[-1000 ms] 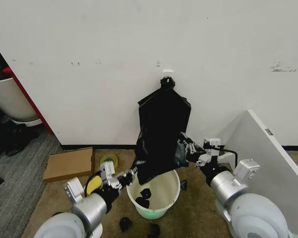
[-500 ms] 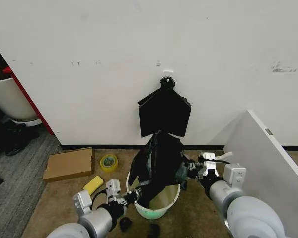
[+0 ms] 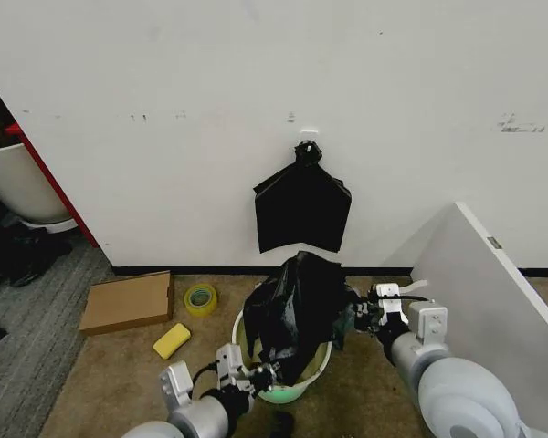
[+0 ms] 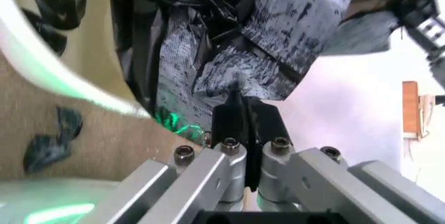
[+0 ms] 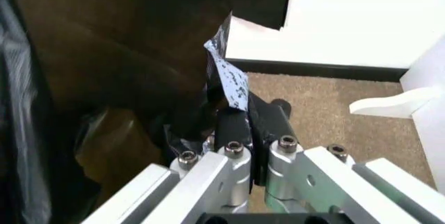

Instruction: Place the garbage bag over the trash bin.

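Pincers clamped on the garbage bag [image 3: 297, 306] above the trash bin [image 3: 320, 361].

Nearest, the left pincer [image 3: 267, 372] pinches the bag's near-left edge at the bin's rim; the right pincer [image 3: 358, 315] grips its right edge. Left wrist view alone shows black scraps [image 4: 52, 17] inside the bin. Brown carpet [image 3: 100, 374] carries a yellow sponge [image 3: 171, 340], tape roll [image 3: 199, 297], cardboard [image 3: 126, 301]; farther, a knotted black bundle [image 3: 302, 208] hangs on the white wall [image 3: 164, 73].

Flat black bundle [image 3: 302, 208] hangs knotted on the wall at frame centre. Lower left on my carpet: cardboard box [image 3: 126, 301], yellow tape roll [image 3: 200, 298], yellow sponge [image 3: 172, 340]. White tub [image 3: 16, 181] at left edge. White panel [image 3: 493, 292] at right.
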### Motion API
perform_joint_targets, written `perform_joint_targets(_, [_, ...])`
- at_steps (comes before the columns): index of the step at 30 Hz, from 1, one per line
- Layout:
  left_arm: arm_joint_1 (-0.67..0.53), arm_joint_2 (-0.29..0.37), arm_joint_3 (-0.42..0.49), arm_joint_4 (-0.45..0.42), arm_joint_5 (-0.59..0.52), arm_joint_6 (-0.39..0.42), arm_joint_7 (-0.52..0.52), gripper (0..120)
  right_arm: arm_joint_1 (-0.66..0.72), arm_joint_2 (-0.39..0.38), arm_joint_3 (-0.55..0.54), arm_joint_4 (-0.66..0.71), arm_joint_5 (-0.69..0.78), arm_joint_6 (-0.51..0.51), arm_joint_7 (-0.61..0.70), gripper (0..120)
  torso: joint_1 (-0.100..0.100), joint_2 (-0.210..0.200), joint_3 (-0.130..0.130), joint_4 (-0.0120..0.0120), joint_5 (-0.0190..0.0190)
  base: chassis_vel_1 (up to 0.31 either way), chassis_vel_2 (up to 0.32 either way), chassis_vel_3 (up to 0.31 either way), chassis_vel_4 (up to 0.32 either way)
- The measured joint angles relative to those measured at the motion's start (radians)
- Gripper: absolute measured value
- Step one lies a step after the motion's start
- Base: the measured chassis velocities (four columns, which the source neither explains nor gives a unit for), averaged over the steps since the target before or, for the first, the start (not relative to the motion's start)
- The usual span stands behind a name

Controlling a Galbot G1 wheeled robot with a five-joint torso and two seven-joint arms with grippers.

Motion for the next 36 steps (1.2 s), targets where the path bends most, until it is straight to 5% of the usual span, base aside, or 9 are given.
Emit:
perform_joint_targets(9, [0.059, 0.042, -0.025, -0.018, 0.004, -0.021, -0.019, 0, -0.033, -0.051, 0.006, 0.003, 0.04, -0.024, 0.021, 0, 0.0, 0.0, 0.0, 0.0, 0.0001, 0.0, 0.0, 0.0, 0.0])
perform_joint_targets(22, [0.014, 0.018, -0.014, 0.033, 0.027, -0.044, -0.02, 0, -0.073, -0.142, 0.031, 0.004, 0.026, -0.007, 0.051, 0, 0.0, 0.0, 0.0, -0.0002, 0.0, 0.0, 0.0, 0.0, 0.0])
perform_joint_targets(26, [0.022, 0.008, -0.006, 0.045, 0.033, 0.003, 0.007, 0, -0.068, -0.13, 0.03, 0.004, -0.03, 0.094, -0.021, 0, 0.0, 0.0, 0.0, 0.0001, 0.0001, 0.0, 0.0, 0.0, 0.0])
perform_joint_targets(33, [0.012, 0.009, -0.008, 0.033, 0.031, 0.059, 0.022, 0, -0.061, -0.076, 0.03, 0.004, -0.22, 0.472, -0.283, 0, 0.0, 0.0, 0.0, 0.0001, -0.0001, 0.0, 0.0, 0.0, 0.0])
perform_joint_targets(36, [0.016, 0.01, -0.018, 0.011, 0.031, 0.059, 0.023, 0, -0.061, -0.055, 0.03, 0.004, -0.249, 0.544, -0.335, 0, 0.0, 0.0, 0.0, 0.0, -0.0001, 0.0, 0.0, 0.0, 0.0])
